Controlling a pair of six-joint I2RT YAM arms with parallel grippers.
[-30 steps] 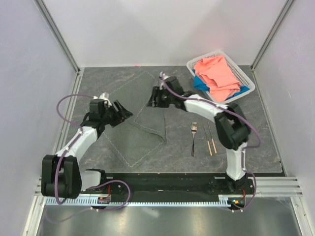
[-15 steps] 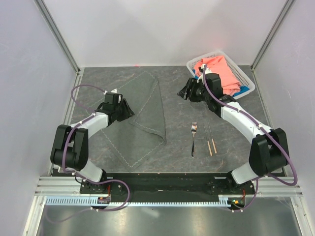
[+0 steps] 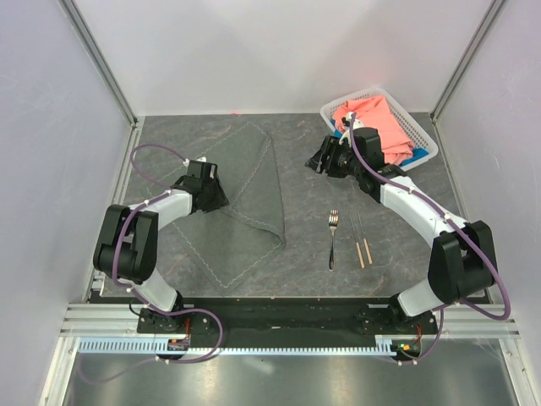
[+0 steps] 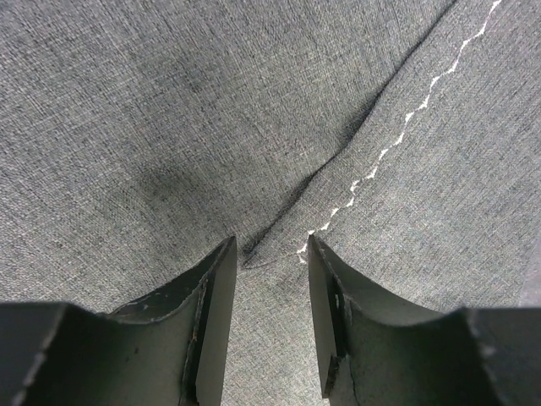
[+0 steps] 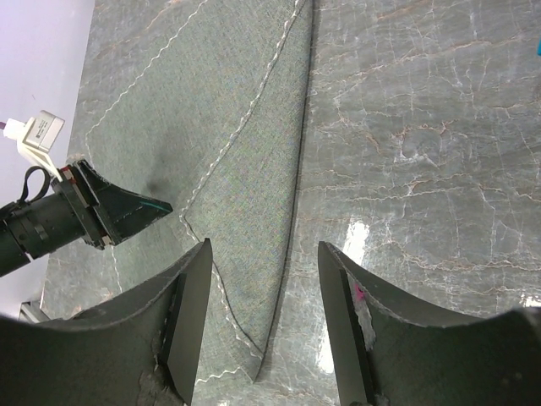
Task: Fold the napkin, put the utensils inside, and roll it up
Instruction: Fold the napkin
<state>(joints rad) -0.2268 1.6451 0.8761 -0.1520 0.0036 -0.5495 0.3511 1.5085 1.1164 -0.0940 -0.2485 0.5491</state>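
The left gripper [image 4: 270, 244], jaws apart and pinching nothing, is straddling a folded hem of the napkin [image 4: 169, 101] at centre-left. Closing here is risking one layer slipping free and skewing the fold. The right gripper [image 5: 264, 247] is hovering unclenched, empty. The fork [image 3: 332, 237] and chopsticks [image 3: 362, 241] are lying lower right, leaving bare table [image 3: 304, 254] between.

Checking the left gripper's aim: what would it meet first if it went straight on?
The napkin. The left gripper points at the cloth's folded edge, close ahead of it. Whether it already touches the cloth is unclear.
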